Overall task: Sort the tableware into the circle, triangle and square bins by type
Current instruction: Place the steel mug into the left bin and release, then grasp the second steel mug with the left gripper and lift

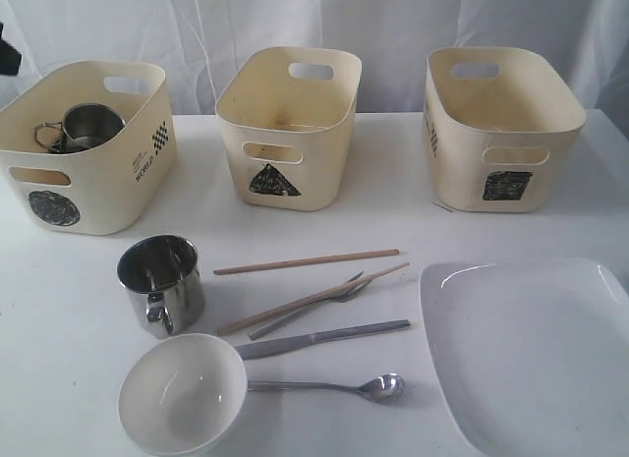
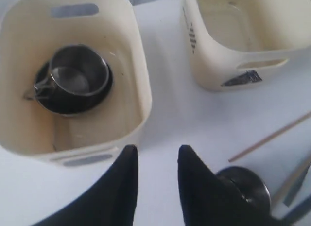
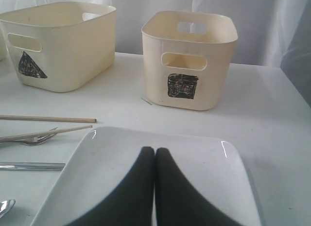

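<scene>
The circle bin [image 1: 108,197] at the left holds a steel mug [image 2: 77,70] sitting in a black bowl [image 2: 73,103]. The triangle bin [image 1: 290,123] and square bin [image 1: 501,123] stand to its right. On the table lie a second mug [image 1: 162,280], a white bowl [image 1: 182,393], two chopsticks [image 1: 307,261], a fork [image 1: 319,302], a knife [image 1: 324,339], a spoon [image 1: 334,386] and the white plate [image 1: 531,349]. My left gripper [image 2: 156,150] is open and empty over the table between the circle bin and the second mug. My right gripper [image 3: 155,150] is shut above the plate.
White cloth hangs behind the bins. Gaps of bare table separate the three bins. The plate runs off the front right of the exterior view.
</scene>
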{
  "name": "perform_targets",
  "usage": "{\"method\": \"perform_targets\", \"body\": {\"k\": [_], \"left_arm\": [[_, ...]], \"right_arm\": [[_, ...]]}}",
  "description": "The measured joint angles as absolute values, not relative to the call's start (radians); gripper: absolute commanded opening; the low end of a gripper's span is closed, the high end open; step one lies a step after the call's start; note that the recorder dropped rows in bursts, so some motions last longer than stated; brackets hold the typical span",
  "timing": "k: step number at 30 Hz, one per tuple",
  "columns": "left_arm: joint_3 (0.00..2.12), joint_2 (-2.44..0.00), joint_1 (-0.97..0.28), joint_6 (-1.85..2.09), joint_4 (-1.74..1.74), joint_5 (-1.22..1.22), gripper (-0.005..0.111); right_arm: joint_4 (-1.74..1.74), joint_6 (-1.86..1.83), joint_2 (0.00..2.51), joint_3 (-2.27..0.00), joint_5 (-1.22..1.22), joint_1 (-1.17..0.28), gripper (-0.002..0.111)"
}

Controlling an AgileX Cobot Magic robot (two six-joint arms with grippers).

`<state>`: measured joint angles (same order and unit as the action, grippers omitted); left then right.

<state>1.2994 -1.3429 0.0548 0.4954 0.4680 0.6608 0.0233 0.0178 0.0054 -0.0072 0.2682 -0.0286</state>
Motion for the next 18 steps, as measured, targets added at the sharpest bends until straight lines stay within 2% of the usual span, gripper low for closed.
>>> {"method": "perform_targets", "body": {"k": [3, 8, 18], "left_arm": [[1.134, -1.258, 0.055, 0.534, 0.501, 0.619, 0.038], [0.951, -1.221, 0.04, 0.569, 0.569, 0.563, 0.057], [0.836, -1.298, -0.119, 0.602, 0.616, 0.412, 0.058]], "right_arm": [[0.023, 0.018, 0.005, -0.007, 0.268, -0.029, 0.0], [0.023, 0.018, 0.005, -0.007, 0.268, -0.029, 0.0], [0.023, 0.018, 0.005, -0.007, 0.268, -0.029, 0.0]]}}
